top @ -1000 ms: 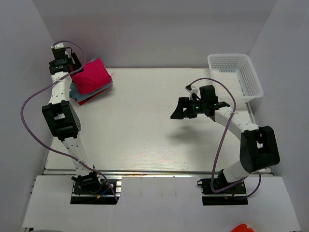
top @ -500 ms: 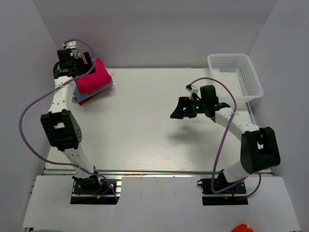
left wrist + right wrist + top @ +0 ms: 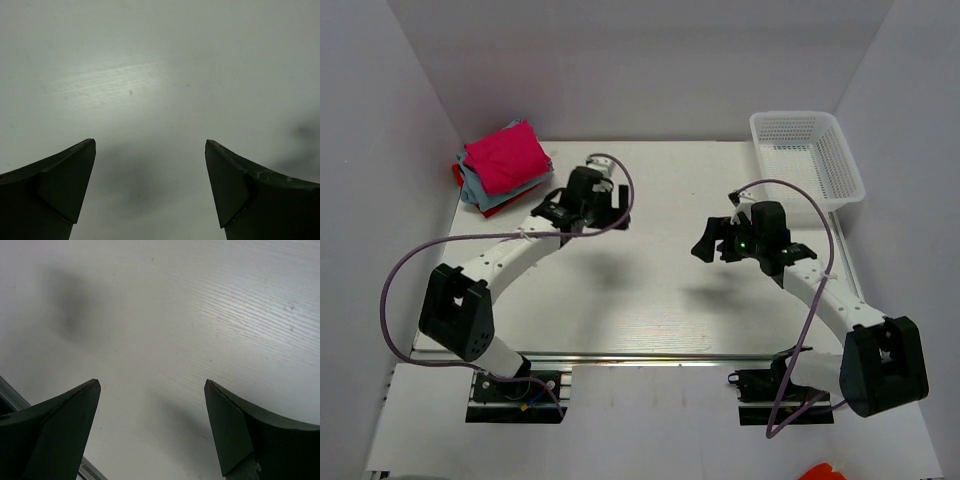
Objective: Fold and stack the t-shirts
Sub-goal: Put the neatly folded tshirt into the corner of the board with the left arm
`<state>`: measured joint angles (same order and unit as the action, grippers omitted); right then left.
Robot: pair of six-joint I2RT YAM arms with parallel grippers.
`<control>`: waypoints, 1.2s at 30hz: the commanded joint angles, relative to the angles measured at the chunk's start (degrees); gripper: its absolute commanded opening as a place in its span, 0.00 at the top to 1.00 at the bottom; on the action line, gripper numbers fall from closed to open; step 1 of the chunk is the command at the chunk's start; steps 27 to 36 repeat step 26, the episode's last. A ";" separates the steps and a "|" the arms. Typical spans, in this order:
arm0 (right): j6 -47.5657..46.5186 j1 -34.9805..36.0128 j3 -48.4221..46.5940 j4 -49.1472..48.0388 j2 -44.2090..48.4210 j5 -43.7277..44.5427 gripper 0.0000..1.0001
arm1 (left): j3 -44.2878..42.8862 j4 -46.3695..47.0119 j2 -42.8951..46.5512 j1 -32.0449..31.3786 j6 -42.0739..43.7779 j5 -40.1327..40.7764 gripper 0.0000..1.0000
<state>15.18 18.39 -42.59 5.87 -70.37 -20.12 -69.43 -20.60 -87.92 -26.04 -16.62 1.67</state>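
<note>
The t-shirts lie folded in one stack at the table's back left corner. The magenta-pink t-shirt is on top, the light blue-grey one shows beneath it, and a red edge peeks out on the left. My left gripper hovers over the table right of the stack, apart from it, open and holding nothing. Its wrist view has only bare table between the left gripper's fingertips. My right gripper hangs over the table's middle right, open and holding nothing; bare table also shows under the right gripper in its wrist view.
A white mesh basket stands at the back right corner with nothing visible inside. White walls close in the table on the left, back and right. A metal rail runs along the near edge by the arm bases.
My left arm has swung away from the stack at the back left to over the table's middle. The right arm has shifted slightly right and nearer. The stack has stayed put.
</note>
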 commanded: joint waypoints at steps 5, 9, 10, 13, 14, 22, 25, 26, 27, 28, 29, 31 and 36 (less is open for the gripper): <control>4.06 -0.03 7.51 -5.08 9.45 11.59 0.10 | 14.28 -3.57 11.61 -9.55 -7.63 13.16 0.00; 4.07 0.06 13.58 -11.56 15.43 12.92 0.10 | 22.48 -0.77 22.86 -11.57 -9.74 16.34 0.00; 3.72 -0.02 15.32 -13.41 17.70 12.22 0.10 | 24.06 0.11 24.45 -12.10 -9.74 17.22 0.00; 4.94 0.06 17.27 -16.14 18.87 9.58 0.10 | 24.08 -0.49 26.84 -12.72 -10.27 18.45 0.00; 5.12 -0.02 17.19 -16.50 18.78 8.88 0.10 | 24.08 -0.49 27.53 -12.72 -10.27 18.45 0.00; 5.83 -0.02 16.92 -15.89 15.61 7.73 0.10 | 27.68 -0.75 32.10 -13.86 -9.66 19.33 0.00; 5.74 -0.02 18.41 -17.47 16.83 7.64 0.10 | 27.68 -0.76 32.11 -13.86 -10.18 19.33 0.00; 5.74 0.06 18.68 -17.64 17.10 7.73 0.10 | 28.29 -0.76 32.11 -13.86 -10.18 18.38 0.00; 5.74 0.06 18.68 -17.64 17.10 7.73 0.10 | 28.29 -0.76 32.11 -13.86 -10.18 18.38 0.00; 5.74 0.06 18.68 -17.64 17.10 7.73 0.10 | 28.29 -0.76 32.11 -13.86 -10.18 18.38 0.00; 5.74 0.06 18.68 -17.64 17.10 7.73 0.10 | 28.29 -0.76 32.11 -13.86 -10.18 18.38 0.00; 5.74 0.06 18.68 -17.64 17.10 7.73 0.10 | 28.29 -0.76 32.11 -13.86 -10.18 18.38 0.00; 5.74 0.06 18.68 -17.64 17.10 7.73 0.10 | 28.29 -0.76 32.11 -13.86 -10.18 18.38 0.00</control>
